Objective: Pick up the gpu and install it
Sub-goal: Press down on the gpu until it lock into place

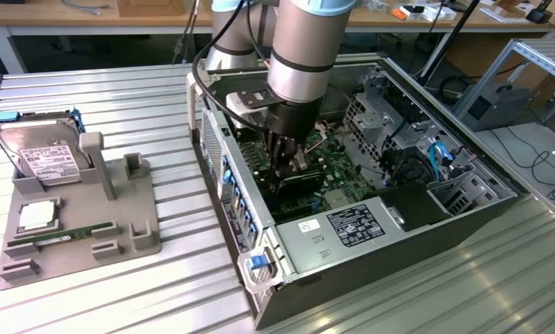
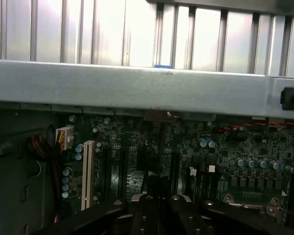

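Note:
My gripper (image 1: 282, 175) reaches straight down into the open computer case (image 1: 463, 149), just above the green motherboard (image 1: 338, 154). Its fingers stand close together. A dark, flat card, the gpu (image 1: 307, 184), sits at the fingertips, low over the board's slots, with only its black cooler side showing. In the wrist view the two fingers (image 2: 146, 215) meet, and the motherboard (image 2: 210, 156) with a white slot (image 2: 86, 171) lies beyond. I cannot tell whether the card touches a slot.
The case's silver side wall (image 2: 137, 88) runs close to the left of the gripper in the exterior view. A power supply (image 1: 352, 226) and a drive cage (image 1: 388, 104) crowd the case. At the exterior view's left, a grey fixture (image 1: 119, 209) holds a hard drive (image 1: 40, 153) and a memory stick (image 1: 59, 236).

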Controlling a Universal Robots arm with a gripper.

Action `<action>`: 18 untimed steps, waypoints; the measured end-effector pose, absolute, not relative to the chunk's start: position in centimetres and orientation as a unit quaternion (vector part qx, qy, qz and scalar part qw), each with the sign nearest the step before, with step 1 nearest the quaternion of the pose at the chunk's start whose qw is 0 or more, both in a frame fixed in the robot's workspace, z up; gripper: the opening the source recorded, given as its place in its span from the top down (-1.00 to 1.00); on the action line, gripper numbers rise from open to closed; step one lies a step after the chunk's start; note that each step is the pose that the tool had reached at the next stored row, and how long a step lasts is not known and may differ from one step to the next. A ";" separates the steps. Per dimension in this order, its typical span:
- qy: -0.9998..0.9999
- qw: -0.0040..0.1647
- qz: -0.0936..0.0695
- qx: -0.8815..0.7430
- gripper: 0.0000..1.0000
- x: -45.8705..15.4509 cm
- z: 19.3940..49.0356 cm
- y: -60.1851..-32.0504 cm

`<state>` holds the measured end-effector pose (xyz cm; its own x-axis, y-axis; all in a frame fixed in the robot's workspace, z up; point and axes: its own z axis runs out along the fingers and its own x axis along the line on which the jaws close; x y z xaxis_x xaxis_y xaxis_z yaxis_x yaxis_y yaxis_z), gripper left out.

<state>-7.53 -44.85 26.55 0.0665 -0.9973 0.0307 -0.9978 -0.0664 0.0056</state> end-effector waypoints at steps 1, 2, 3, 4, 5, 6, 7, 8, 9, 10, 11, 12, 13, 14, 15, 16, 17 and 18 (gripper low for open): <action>-0.683 0.013 0.009 0.730 0.75 -7.5 26.5 -44.9; -0.683 0.013 0.009 0.730 0.75 -7.5 26.7 -44.8; -0.683 0.011 0.010 0.730 0.75 -7.5 27.2 -44.8; -0.683 0.011 0.010 0.730 0.75 -7.6 27.4 -44.8; -0.683 0.010 0.011 0.730 0.75 -7.7 27.8 -44.9; -0.683 0.009 0.012 0.730 0.75 -7.9 27.9 -44.9; -0.683 0.009 0.013 0.730 0.75 -8.2 28.0 -44.8; -0.683 0.008 0.013 0.730 0.75 -8.4 28.0 -44.8; -0.683 0.007 0.014 0.730 0.75 -8.6 28.1 -44.8; -0.683 0.006 0.015 0.730 0.75 -8.6 28.4 -44.8; -0.683 0.006 0.015 0.730 0.75 -8.6 28.6 -44.8; -0.683 0.006 0.016 0.730 0.75 -8.7 28.8 -44.8; -0.683 0.005 0.016 0.730 0.75 -8.7 29.0 -44.8; -0.683 0.005 0.017 0.730 0.75 -8.7 29.1 -44.8; -0.683 0.004 0.017 0.730 0.75 -8.9 29.2 -44.8; -0.683 0.003 0.018 0.730 0.75 -9.5 29.3 -44.8; -0.683 0.003 0.018 0.730 0.75 -10.1 29.3 -44.7; -0.683 0.003 0.019 0.730 0.75 -10.4 29.3 -44.6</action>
